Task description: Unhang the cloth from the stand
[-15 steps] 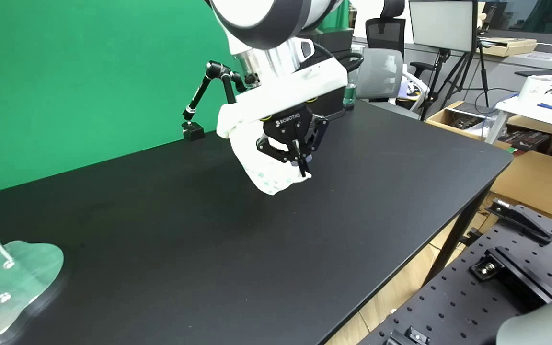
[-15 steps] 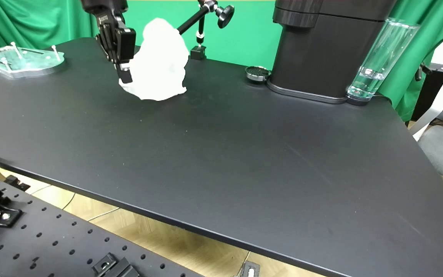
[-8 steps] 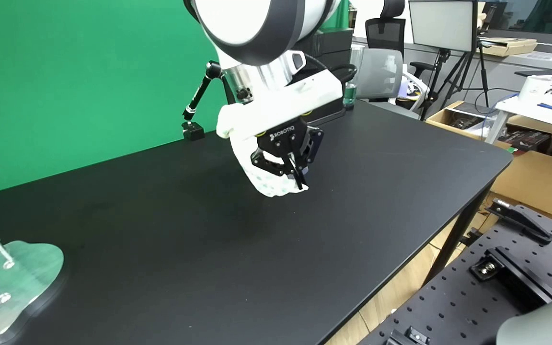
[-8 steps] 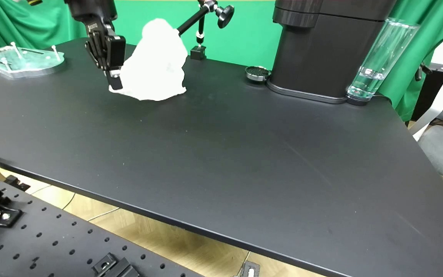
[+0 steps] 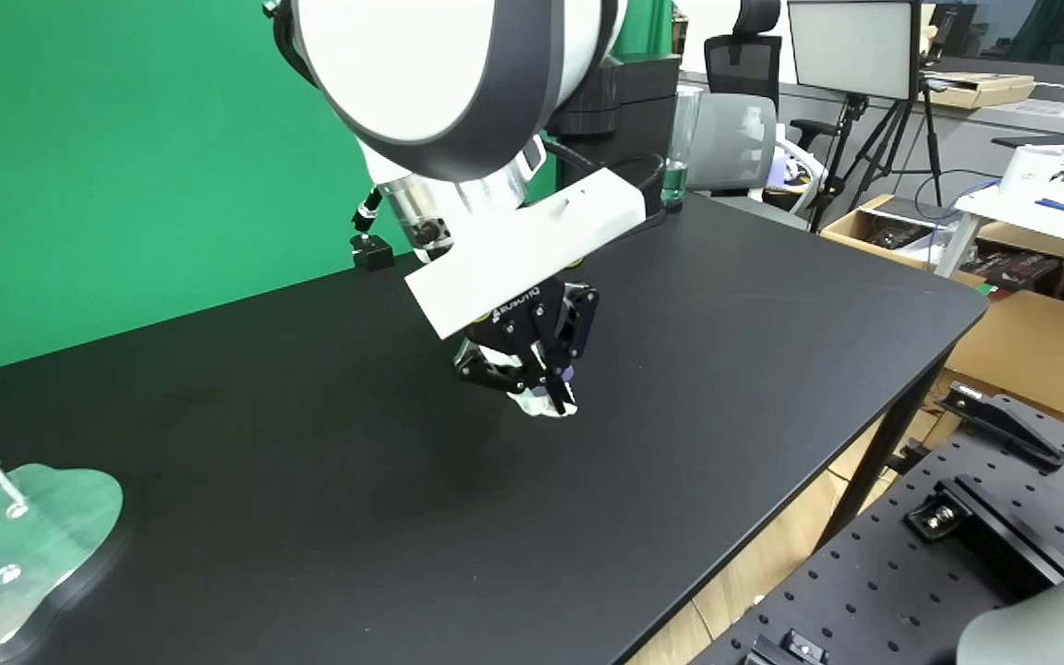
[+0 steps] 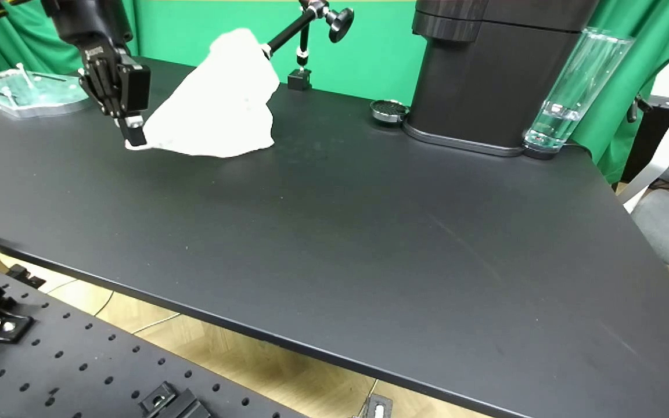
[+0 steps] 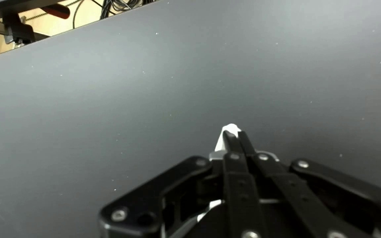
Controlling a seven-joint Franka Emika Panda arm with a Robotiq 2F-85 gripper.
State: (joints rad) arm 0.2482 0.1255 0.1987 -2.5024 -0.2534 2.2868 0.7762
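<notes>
The white cloth [image 6: 224, 98] hangs stretched between the end of the black jointed stand [image 6: 291, 33] and my gripper [image 6: 135, 138] in an exterior view. Its top still covers the end of the stand's arm. My gripper is shut on the cloth's lower corner, a little above the table. In an exterior view the cloth's corner [image 5: 532, 404] shows at the fingertips of my gripper [image 5: 562, 399]; my arm hides most of the cloth and much of the stand [image 5: 371, 251]. In the wrist view a white piece of cloth [image 7: 231, 128] sticks out at the closed gripper tips [image 7: 239, 134].
A black table [image 6: 369, 244] lies below. A black machine [image 6: 491, 75] with a clear water tank [image 6: 572, 93] and a small round metal dish [image 6: 389, 110] stand at the back. A green clear-topped board with pegs [image 5: 42, 526] lies on the table, also in an exterior view [image 6: 38, 93].
My gripper has moved away from the stand and slightly down, pulling the cloth's corner along. The cloth has stretched out wider; its top has stayed near the stand's end.
</notes>
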